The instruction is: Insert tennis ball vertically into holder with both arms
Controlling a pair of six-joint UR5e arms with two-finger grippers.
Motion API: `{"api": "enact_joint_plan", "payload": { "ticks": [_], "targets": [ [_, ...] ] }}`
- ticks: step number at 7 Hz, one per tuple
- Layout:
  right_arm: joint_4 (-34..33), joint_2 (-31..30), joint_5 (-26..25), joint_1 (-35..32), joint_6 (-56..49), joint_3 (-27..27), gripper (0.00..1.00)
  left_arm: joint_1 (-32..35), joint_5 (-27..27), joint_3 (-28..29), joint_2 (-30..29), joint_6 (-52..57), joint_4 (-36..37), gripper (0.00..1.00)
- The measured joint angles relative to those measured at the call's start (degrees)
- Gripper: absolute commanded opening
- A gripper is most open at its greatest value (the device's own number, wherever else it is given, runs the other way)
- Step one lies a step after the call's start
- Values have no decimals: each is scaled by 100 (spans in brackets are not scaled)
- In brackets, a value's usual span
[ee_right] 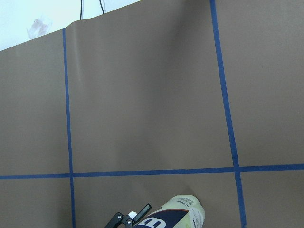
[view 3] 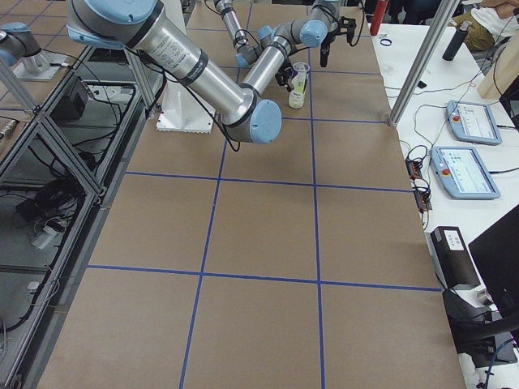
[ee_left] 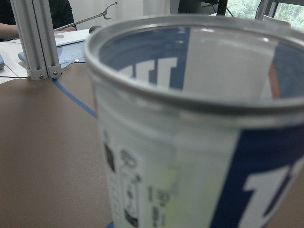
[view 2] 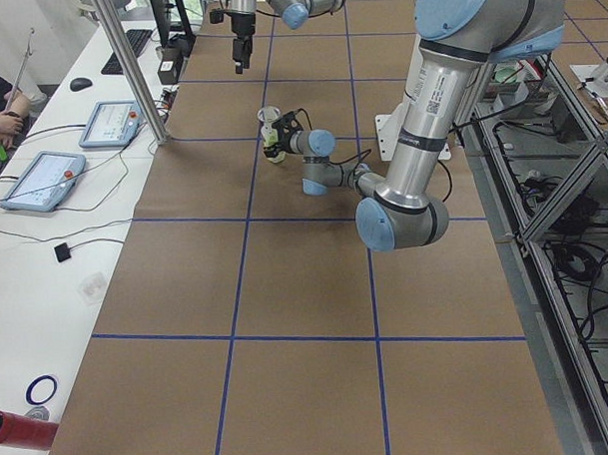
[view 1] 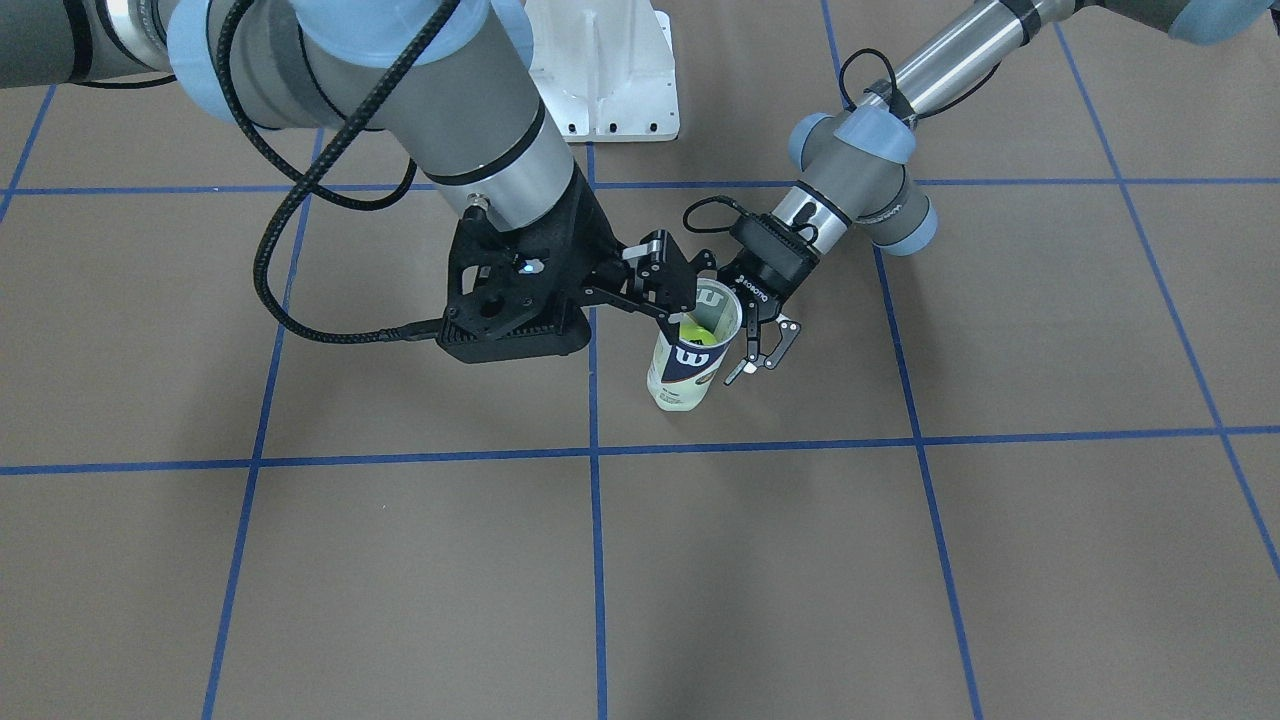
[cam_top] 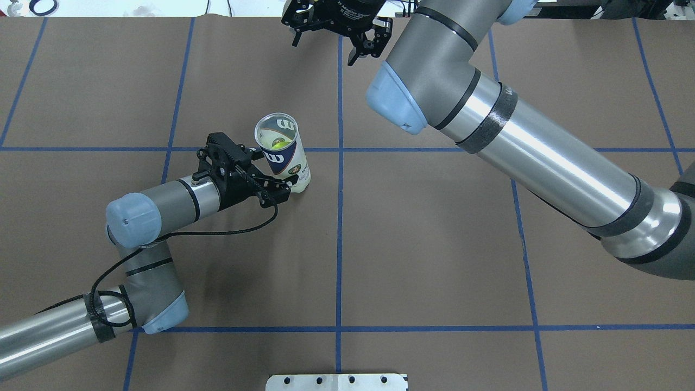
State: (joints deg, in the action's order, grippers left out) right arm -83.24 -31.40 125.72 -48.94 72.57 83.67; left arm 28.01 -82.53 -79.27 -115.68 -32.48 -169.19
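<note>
Holder (cam_top: pixel 285 157) is a see-through tube with a dark blue and white label and a big white "W" on it. It stands up straight on the brown desk (cam_top: pixel 434 244), with its open end at the top. It is near a spot where two blue lines (cam_top: pixel 339 244) cross.

A yellow-green tennis ball (cam_top: pixel 278 144) is down inside the holder. You can see it through the open top.

The left arm (cam_top: pixel 163 201) lies low over the desk and reaches the holder from the side. The left claw (cam_top: pixel 274 172) has one finger on each side of the holder and is wide open. The left wrist view shows the holder's rim and label very close up and blurry.

The right arm (cam_top: pixel 543 157) is big in the overhead view and reaches across the desk. The right claw (cam_top: pixel 328 35) hangs high above the desk, apart from the holder. Its fingers are spread wide and nothing is between them. The right wrist view looks down at the desk, and the lower part of the holder peeks in at the bottom edge.

A white metal base (view 1: pixel 610 80) sits on the desk near the robot, well apart from the holder.
</note>
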Motion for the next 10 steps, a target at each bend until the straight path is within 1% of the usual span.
{"api": "enact_joint_plan", "payload": {
  "ticks": [3,5,8,9,10],
  "targets": [
    [0,-110,180,-169,-165,0,100,-39,0,-129,31,-23,0,99],
    [0,-139,212,-206,-198,6,100,-70,-4,-314,217,-30,0,99],
    [-7,-194,236,-252,-212,17,100,-344,-4,-918,768,-131,2,99],
    [-10,-307,288,-329,-254,87,100,-467,-16,-1180,959,-262,12,99],
    [-19,-575,427,-489,-428,284,100,-561,-62,-1556,1257,-342,52,99]
  ]
}}
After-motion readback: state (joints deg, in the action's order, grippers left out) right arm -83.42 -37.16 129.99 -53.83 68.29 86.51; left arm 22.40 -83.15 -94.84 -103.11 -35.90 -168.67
